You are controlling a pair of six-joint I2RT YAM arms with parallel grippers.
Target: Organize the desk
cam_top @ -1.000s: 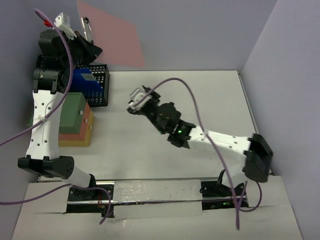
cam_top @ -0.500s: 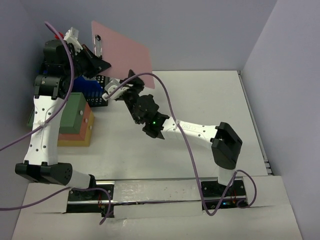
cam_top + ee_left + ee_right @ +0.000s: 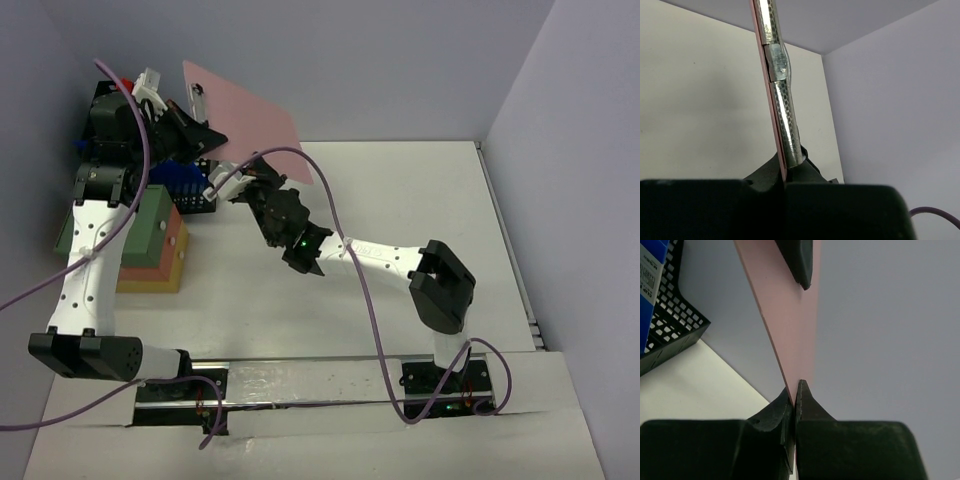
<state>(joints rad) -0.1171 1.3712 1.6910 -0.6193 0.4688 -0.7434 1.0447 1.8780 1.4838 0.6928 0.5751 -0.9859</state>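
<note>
A pink clipboard (image 3: pixel 258 118) with a metal clip (image 3: pixel 782 100) hangs in the air over the back left of the white desk (image 3: pixel 410 190). My left gripper (image 3: pixel 203 133) is shut on its clip end; the left wrist view shows the board edge-on between the fingers (image 3: pixel 785 167). My right gripper (image 3: pixel 250 166) is shut on the board's lower edge, and the right wrist view shows the pink sheet (image 3: pixel 795 325) pinched at the fingertips (image 3: pixel 794 390). One left finger (image 3: pixel 797 260) shows at the top of that view.
A black mesh basket (image 3: pixel 197 195) holding a blue box (image 3: pixel 180 180) stands at the back left, just under the clipboard. A stack of green, orange and yellow blocks (image 3: pixel 150 240) sits in front of it. Lavender walls close the back and right sides.
The right arm moved slightly left and back to the clipboard and shut on its lower edge. The left arm shifted the clipboard slightly right and down.
</note>
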